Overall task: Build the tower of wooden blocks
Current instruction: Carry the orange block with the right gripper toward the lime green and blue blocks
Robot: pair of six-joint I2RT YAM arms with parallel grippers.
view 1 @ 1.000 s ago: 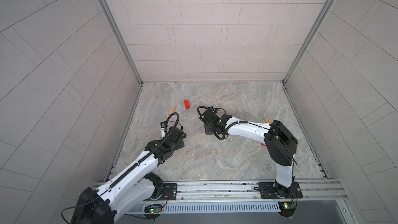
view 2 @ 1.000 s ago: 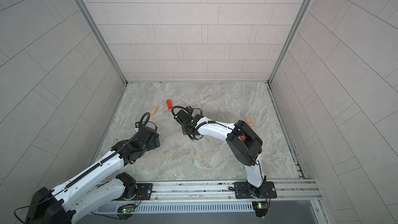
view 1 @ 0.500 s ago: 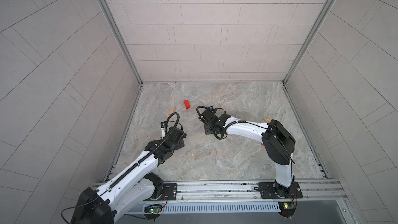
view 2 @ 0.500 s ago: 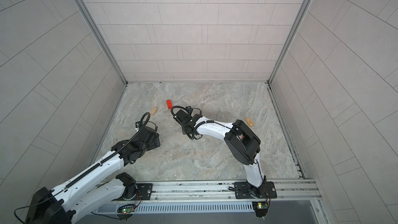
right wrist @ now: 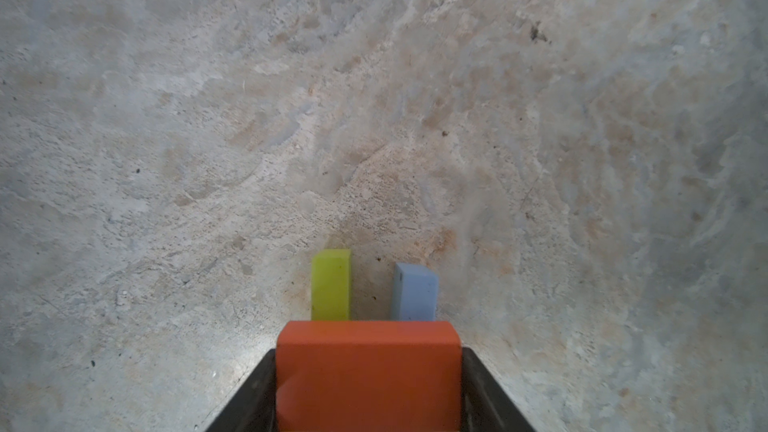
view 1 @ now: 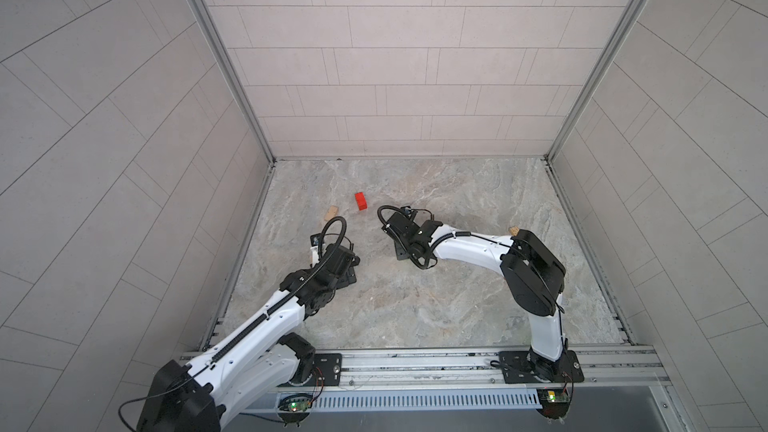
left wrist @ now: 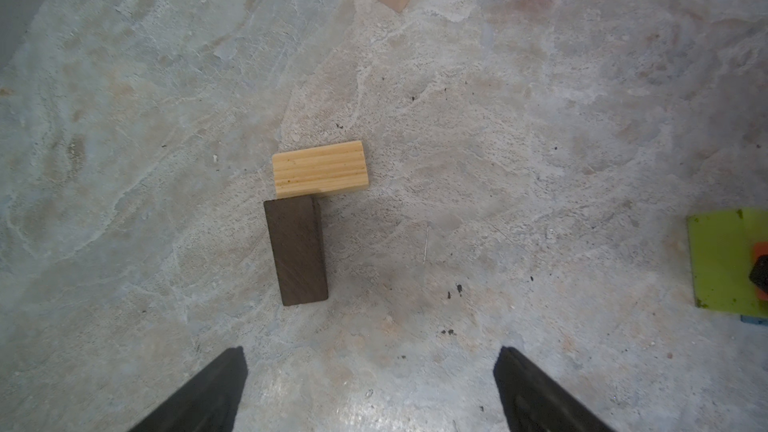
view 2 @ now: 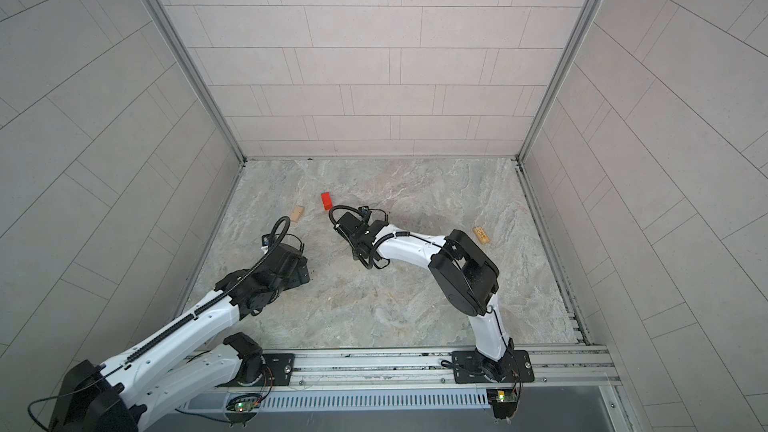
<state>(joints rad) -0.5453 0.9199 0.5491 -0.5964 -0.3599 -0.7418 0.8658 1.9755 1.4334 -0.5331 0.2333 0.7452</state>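
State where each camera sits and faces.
Both top views: overhead, above the base rail, looking down at the table; left arm, right arm show.
Left wrist: on the left arm, facing down; sees open left gripper, dark brown block, tan block.
Right wrist: on the right arm, facing down; sees right gripper shut on orange block, lime green block beyond.
Shared: both wrist views show the lime green block.
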